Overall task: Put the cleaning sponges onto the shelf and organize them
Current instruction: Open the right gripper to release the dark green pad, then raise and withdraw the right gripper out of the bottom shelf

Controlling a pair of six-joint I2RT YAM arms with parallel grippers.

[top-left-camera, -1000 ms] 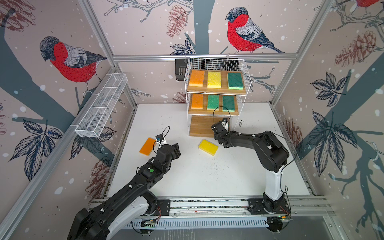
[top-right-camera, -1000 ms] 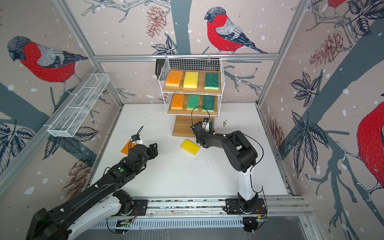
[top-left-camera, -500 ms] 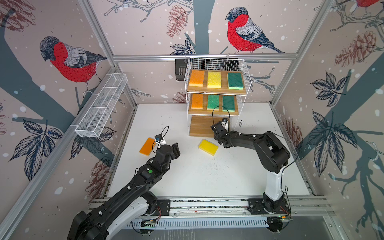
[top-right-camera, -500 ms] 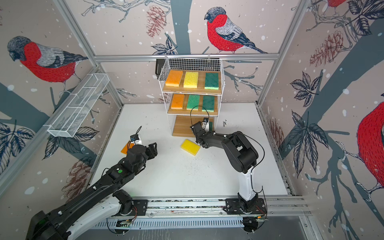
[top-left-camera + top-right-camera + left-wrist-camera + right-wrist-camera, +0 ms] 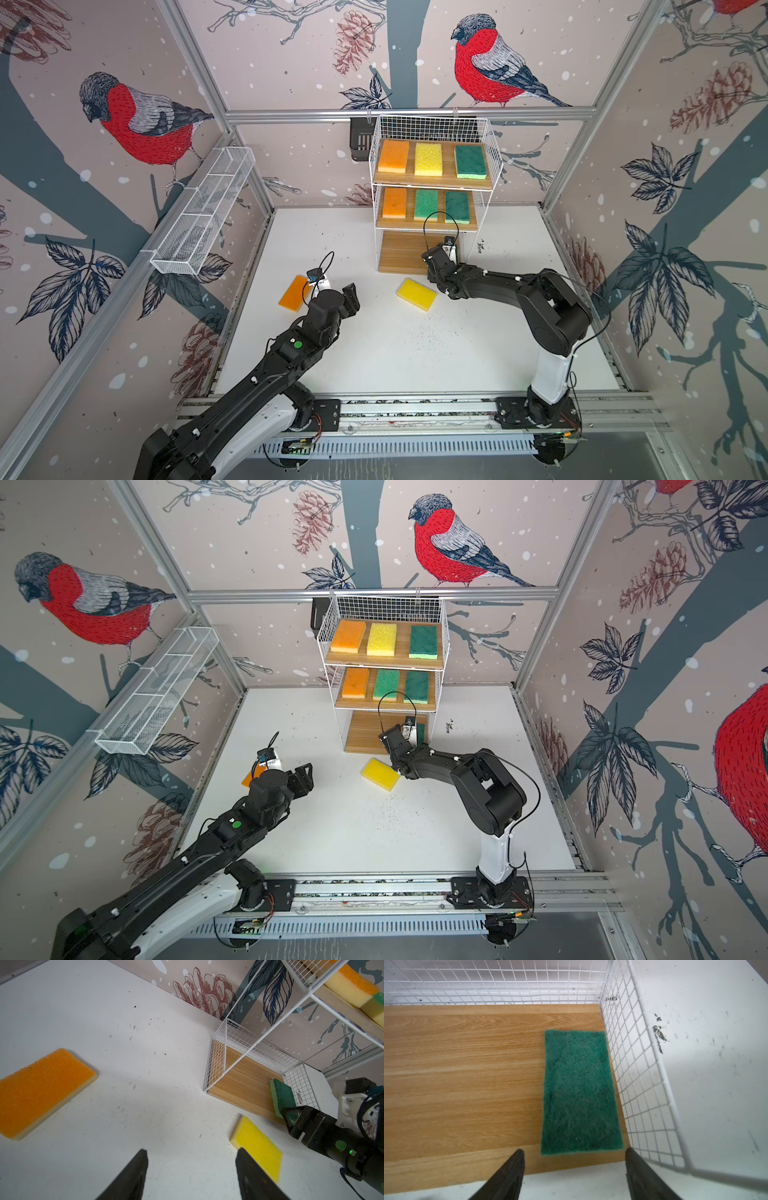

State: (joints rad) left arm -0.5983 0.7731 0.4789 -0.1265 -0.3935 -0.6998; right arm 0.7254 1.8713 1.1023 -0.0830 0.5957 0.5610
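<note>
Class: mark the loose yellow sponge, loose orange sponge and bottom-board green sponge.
yellow sponge (image 5: 417, 294): in a top view, top face centre.
orange sponge (image 5: 44, 1093): left wrist view, top face centre.
green sponge (image 5: 581, 1093): right wrist view, scouring face.

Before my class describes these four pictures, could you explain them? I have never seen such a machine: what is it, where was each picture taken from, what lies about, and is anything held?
Two robot arms stand at a white table. Two pictures look down from above, side by side; the other two come from a camera on each arm's wrist. The shelf holds seven sponges, one green sponge alone on its bottom board. An orange sponge and a yellow sponge lie on the table. The left end effector and right end effector are both open, holding nothing.
</note>
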